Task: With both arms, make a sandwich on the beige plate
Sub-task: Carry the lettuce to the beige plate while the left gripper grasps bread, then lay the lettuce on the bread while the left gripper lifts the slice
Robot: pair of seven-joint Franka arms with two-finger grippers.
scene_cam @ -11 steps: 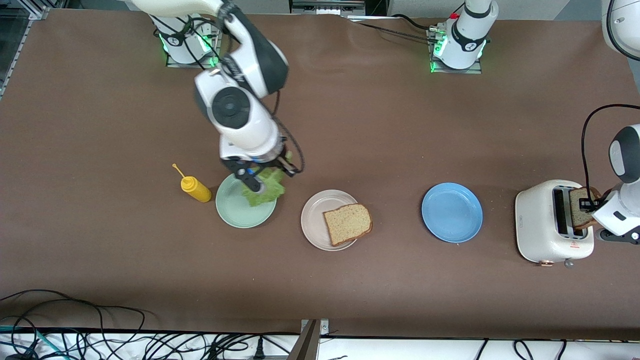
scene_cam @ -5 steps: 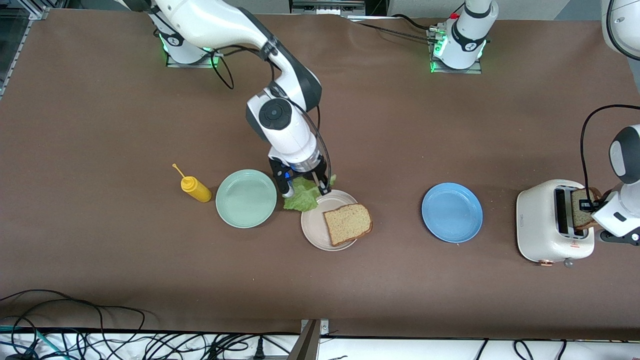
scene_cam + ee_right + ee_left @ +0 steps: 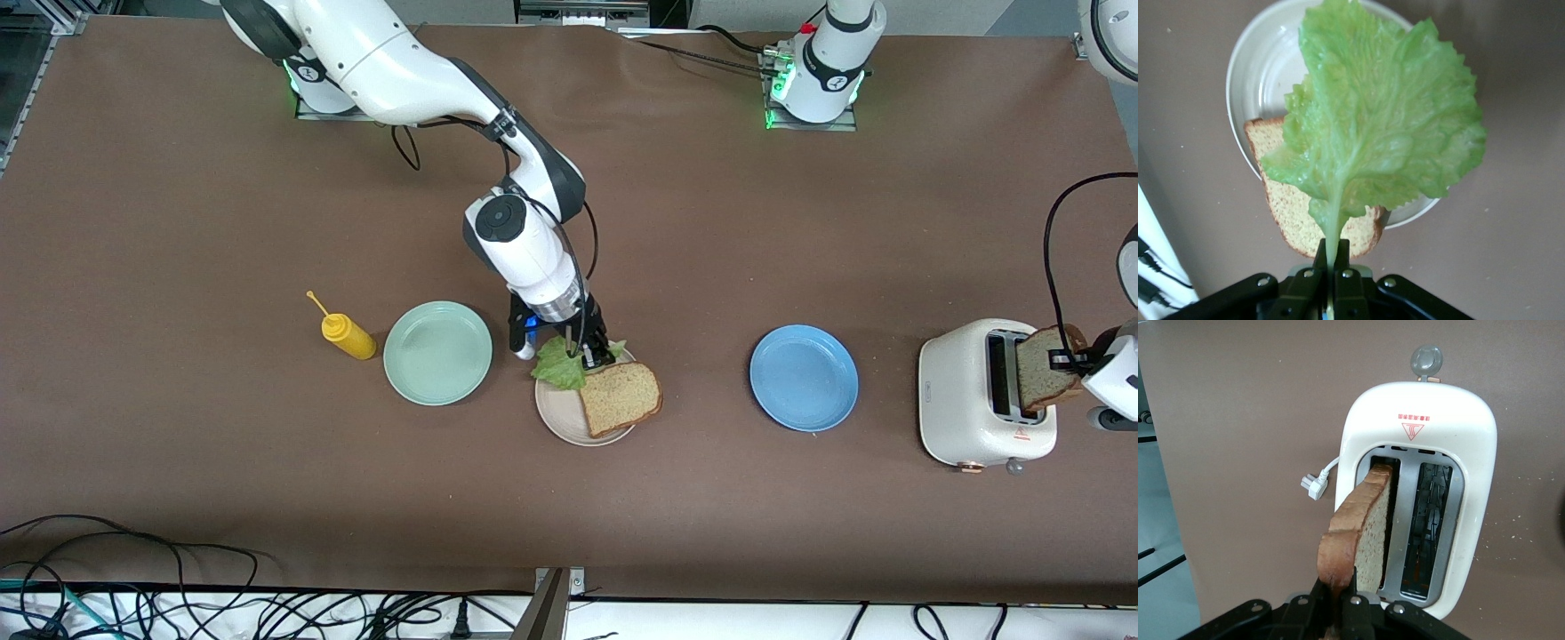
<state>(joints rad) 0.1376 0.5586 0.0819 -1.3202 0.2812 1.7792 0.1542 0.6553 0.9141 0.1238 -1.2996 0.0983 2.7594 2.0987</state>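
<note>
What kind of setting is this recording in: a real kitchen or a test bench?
Most likely a lab bench set up as a mock kitchen. Two arms are bolted to a brown table, loose cables run along its edge, and the props are few: a toaster, plates, a mustard bottle.

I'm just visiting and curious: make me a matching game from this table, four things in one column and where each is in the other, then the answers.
Things:
1. lettuce
2. bread slice
3. second bread slice
4. mustard bottle

Places:
A. beside the green plate
B. held by the left gripper over the toaster
C. lying on the beige plate
D. held by the right gripper over the beige plate

Pairs: 1-D, 2-C, 3-B, 4-A
</note>
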